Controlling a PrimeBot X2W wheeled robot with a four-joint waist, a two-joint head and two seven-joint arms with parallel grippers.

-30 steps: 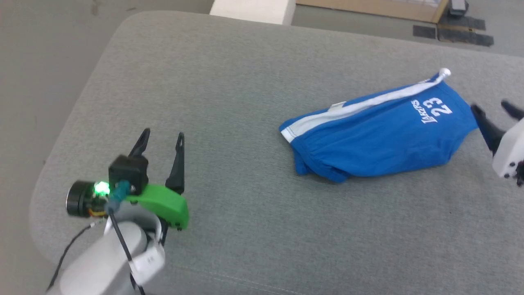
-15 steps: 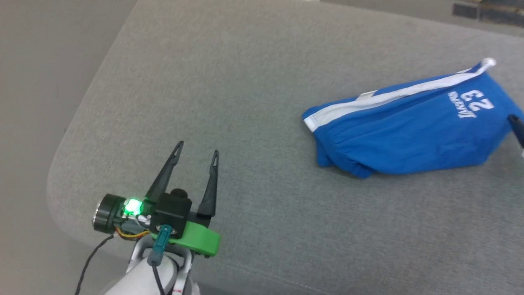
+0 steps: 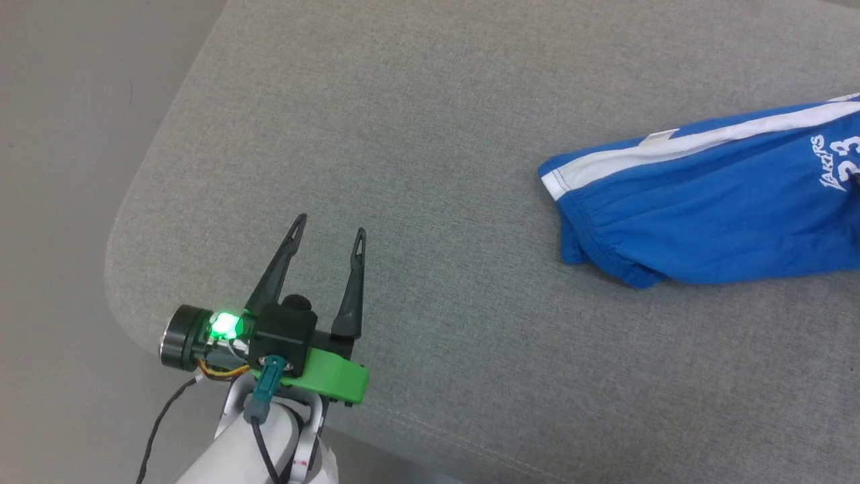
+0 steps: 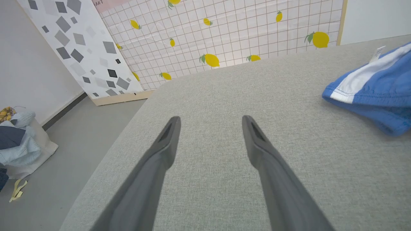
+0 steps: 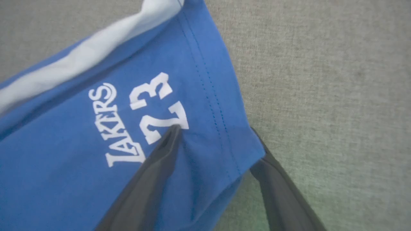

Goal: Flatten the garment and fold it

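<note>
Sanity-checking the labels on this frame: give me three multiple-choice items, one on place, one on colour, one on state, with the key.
1. In the head view, where is the garment relative to the left gripper?
A) to its right, apart
B) between its jaws
C) under its wrist
2. The garment's stripe is:
A) yellow
B) white
C) black
3. The left gripper's jaws are:
A) shut on fabric
B) shut, empty
C) open, empty
Key: 1 A, bare grey surface lies between them; 2 B, white against the blue; 3 C, the jaws stand apart with nothing between.
</note>
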